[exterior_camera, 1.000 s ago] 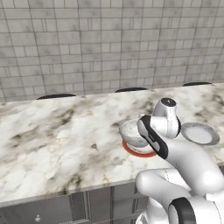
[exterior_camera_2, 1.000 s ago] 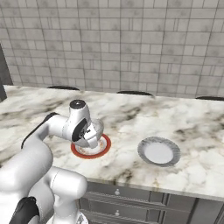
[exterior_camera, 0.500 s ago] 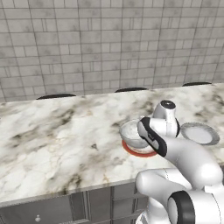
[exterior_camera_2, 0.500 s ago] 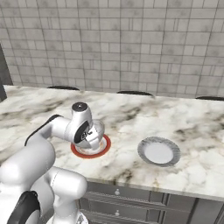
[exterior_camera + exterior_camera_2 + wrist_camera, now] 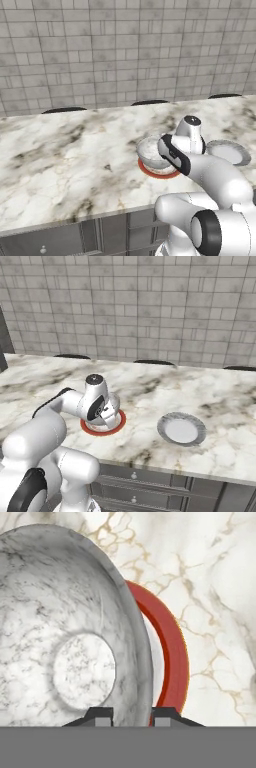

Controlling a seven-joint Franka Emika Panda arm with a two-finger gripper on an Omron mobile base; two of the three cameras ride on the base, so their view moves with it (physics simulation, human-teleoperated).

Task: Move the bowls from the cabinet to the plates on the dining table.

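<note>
Bowl rim pinched betw fingers, over red-orange plate

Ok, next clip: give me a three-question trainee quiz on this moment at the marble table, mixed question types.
1. True or false: the mottled grey-white stone bowl sits over the round red-orange plate.
2. Multiple choice: the pale grey-white round plate holds A) a bowl, B) nothing, C) a cup.
3. Short answer: what part of the bowl is the two-finger gripper shut on?

Key
1. True: the red rim shows around the bowl in the hand view.
2. B.
3. Its rim wall, one fingertip inside and one outside, above the white veined marble table top.
</note>
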